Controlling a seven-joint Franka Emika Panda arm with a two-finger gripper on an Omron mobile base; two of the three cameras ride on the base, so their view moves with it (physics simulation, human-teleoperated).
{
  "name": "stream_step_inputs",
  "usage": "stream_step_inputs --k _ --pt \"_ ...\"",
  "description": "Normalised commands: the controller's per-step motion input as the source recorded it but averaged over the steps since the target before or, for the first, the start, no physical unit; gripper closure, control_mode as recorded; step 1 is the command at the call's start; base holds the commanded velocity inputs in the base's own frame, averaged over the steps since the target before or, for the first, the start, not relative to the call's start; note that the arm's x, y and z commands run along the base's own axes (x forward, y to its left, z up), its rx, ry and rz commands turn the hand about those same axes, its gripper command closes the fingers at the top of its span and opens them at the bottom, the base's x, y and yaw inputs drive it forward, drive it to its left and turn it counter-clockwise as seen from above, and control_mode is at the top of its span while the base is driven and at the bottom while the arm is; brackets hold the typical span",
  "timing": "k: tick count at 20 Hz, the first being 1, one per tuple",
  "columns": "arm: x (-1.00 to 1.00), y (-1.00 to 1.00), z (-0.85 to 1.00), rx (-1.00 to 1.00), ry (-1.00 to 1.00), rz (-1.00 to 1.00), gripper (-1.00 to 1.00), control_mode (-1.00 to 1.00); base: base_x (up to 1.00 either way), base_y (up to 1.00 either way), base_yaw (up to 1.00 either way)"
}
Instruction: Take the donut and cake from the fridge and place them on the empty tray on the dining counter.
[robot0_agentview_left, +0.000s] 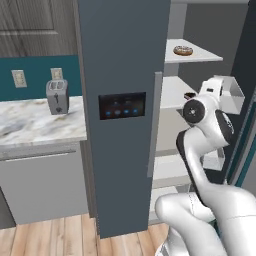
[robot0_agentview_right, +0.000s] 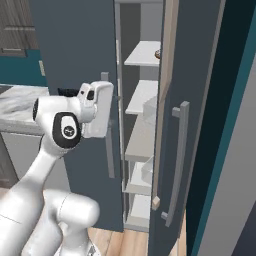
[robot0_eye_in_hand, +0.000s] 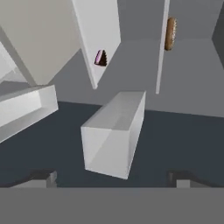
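The fridge (robot0_agentview_left: 122, 75) has its right side open, with pale shelves showing. The donut (robot0_agentview_left: 183, 50) lies on an upper shelf and appears edge-on in the rolled hand view (robot0_eye_in_hand: 170, 33). The cake (robot0_eye_in_hand: 101, 57), a dark wedge with a pink layer, sits on the shelf below it (robot0_agentview_left: 189, 95). My gripper (robot0_eye_in_hand: 112, 179) is open and holds nothing. It points into the fridge, well short of both pastries, with a fingertip (robot0_eye_in_hand: 43, 177) at each lower corner. The tray and the dining counter are out of view.
A white bin (robot0_eye_in_hand: 116, 133) sits right in front of the gripper, and another (robot0_eye_in_hand: 24, 109) lies to its left. The open fridge door (robot0_agentview_right: 197, 100) with its grey handle (robot0_agentview_right: 177, 160) stands on the right. A toaster (robot0_agentview_left: 57, 96) stands on the marble counter (robot0_agentview_left: 30, 125) to the left.
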Motion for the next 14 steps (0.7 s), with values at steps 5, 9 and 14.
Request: stream_step_inputs --k 5,9,14 --pt "0.90 -0.91 0.00 0.04 0.23 -0.01 -1.00 -1.00 0.00 0.00 0.00" --pt "1.00 -0.48 -0.04 0.01 0.31 0.00 -1.00 -1.00 0.00 0.00 0.00" --pt "0.41 -0.75 -0.24 0.00 0.25 -0.02 -1.00 -1.00 0.00 0.00 0.00"
